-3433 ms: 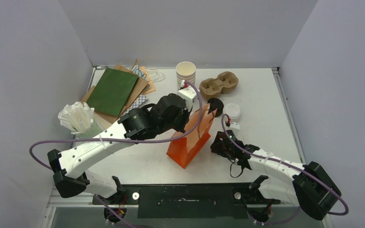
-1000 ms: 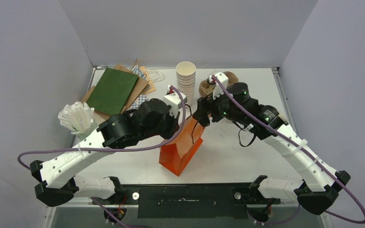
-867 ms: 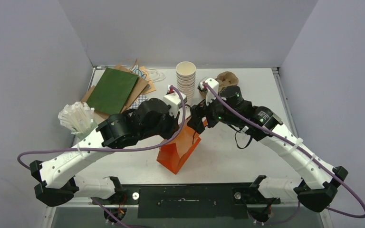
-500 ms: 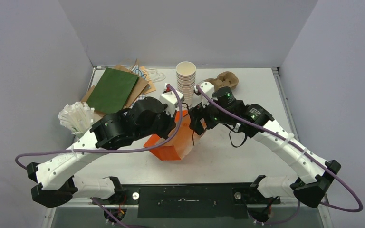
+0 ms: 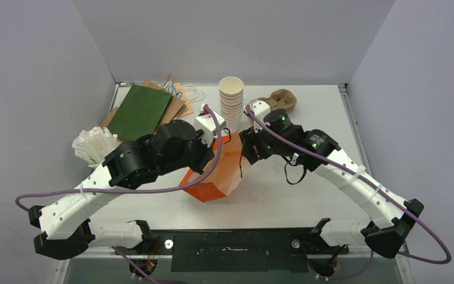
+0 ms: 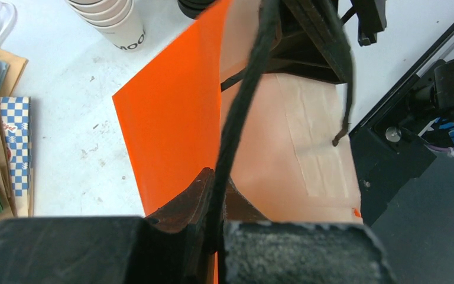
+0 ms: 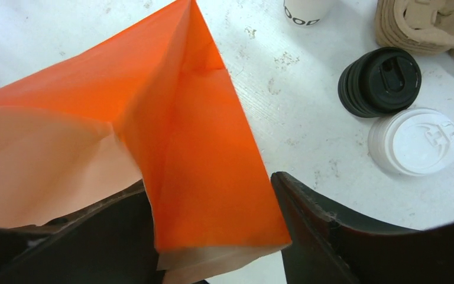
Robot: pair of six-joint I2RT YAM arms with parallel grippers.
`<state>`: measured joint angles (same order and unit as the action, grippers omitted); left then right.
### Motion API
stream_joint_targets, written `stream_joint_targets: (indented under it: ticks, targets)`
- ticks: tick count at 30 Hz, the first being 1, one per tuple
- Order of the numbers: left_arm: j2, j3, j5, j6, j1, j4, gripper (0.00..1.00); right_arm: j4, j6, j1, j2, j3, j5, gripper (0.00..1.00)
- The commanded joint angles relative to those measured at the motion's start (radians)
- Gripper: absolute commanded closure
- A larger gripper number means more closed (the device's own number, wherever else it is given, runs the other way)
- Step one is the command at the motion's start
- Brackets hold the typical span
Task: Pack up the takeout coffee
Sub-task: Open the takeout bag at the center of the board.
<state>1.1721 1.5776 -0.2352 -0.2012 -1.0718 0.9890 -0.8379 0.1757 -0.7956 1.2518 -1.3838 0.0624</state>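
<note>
**Q:** Where are the 2 stacks of lids?
**A:** The stack of black lids (image 7: 380,80) and the stack of white lids sit on the bench (image 5: 331,118), at the upper right of the right wrist view, beside the tilted bag (image 5: 216,171). The right arm is nearer.
**Q:** And the grippers?
**A:** The left gripper (image 6: 216,183) pinches the bag's handle (image 6: 242,106). The right gripper (image 7: 210,183), spread, straddles the bag's wall.

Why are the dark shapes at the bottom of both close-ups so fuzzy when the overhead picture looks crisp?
Left wrist: the left gripper and the black handle cord sit too near the lens and blur; right wrist: the right gripper is softer than the sharp white lid; top external: even light, faint shadows.
</note>
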Motion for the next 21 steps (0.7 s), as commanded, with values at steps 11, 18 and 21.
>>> stream_joint_targets:
  ticks: [11,18,21]
  targets:
    - [0.01,0.047,0.073,0.055,0.001,-0.002,1.0,0.028,-0.104,-0.005,0.049,-0.026,0.06,0.34]
    - [0.006,0.064,0.051,0.056,0.001,0.009,1.0,0.026,-0.049,-0.003,0.049,-0.037,-0.009,0.5]
    - [0.007,0.062,0.037,0.055,0.001,0.019,1.0,0.032,-0.014,0.016,0.037,-0.037,-0.042,0.51]
